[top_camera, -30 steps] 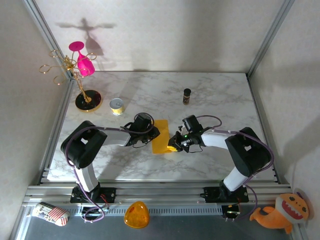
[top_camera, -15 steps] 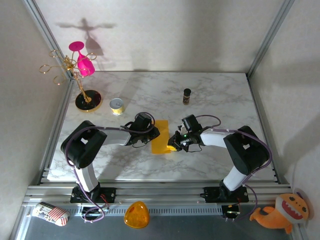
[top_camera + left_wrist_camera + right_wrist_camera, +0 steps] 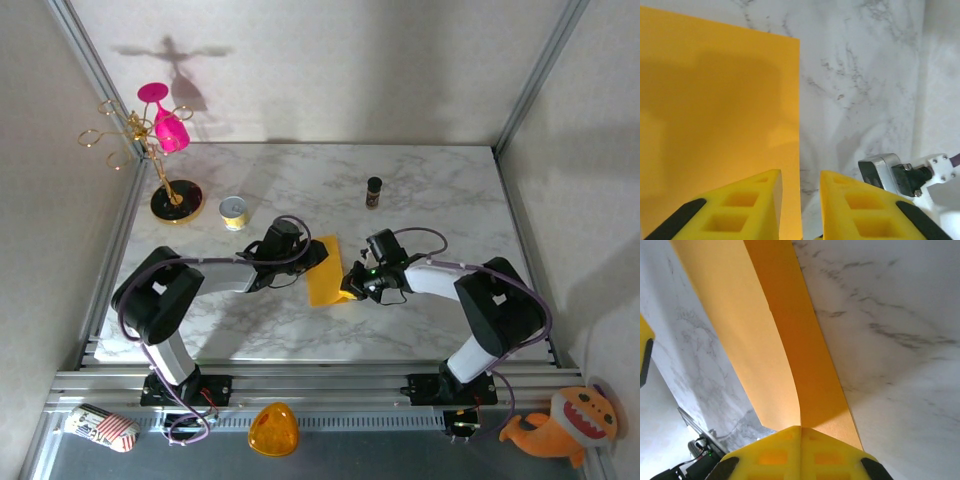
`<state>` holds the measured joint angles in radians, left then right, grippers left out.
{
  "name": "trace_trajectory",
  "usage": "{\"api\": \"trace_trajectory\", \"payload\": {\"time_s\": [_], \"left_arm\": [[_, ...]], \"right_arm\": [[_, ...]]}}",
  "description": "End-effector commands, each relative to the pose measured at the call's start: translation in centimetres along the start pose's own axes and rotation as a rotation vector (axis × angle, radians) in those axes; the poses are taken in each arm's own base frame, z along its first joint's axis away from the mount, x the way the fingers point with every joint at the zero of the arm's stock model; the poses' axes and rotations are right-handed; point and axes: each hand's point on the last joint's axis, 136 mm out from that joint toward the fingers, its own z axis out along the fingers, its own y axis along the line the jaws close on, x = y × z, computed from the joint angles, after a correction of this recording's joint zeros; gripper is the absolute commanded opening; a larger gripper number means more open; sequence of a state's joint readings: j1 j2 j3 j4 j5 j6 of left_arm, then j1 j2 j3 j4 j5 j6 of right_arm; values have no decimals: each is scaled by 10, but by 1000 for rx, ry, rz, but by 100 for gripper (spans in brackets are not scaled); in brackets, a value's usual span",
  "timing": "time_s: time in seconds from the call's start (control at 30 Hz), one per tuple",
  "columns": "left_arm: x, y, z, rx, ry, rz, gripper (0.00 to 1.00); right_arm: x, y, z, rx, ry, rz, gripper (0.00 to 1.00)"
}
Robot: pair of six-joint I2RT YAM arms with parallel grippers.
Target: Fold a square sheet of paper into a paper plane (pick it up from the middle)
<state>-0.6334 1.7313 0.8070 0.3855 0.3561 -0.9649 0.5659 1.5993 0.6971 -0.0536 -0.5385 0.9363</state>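
The square sheet of paper is thin matte orange-yellow and lies folded on the marble table between the two arms. My right gripper is shut on the paper's near edge, where two layers meet at a crease. In the top view that right gripper sits at the sheet's right lower edge. My left gripper is open, its yellow fingers straddling the straight edge of the paper just above it. From above, the left gripper is at the sheet's upper left side.
A small yellow round tin and a gold rack with a pink glass stand at the back left. A dark little bottle stands at the back centre. A glossy orange dome lies off the table's front edge, a plush toy at the right.
The left arm has shifted up and right along the sheet's left edge. The paper has turned slightly, its lower part swinging rightward with the right gripper.
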Motion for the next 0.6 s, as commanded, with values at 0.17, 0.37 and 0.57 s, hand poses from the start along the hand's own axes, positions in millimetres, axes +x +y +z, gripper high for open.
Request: {"api": "trace_trajectory", "payload": {"time_s": [0.17,0.37,0.57], "left_arm": [[5,0,10,9,31,3,26],[4,5,17,-29,38,11,25],[-1,15,28,-69,37,2,21]], "right_arm": [[-17,-14,-5,52,-75,23,2],[-26,-8,0,39,-73,13,3],[-29,-3,0,35,-55,-11,5]]}}
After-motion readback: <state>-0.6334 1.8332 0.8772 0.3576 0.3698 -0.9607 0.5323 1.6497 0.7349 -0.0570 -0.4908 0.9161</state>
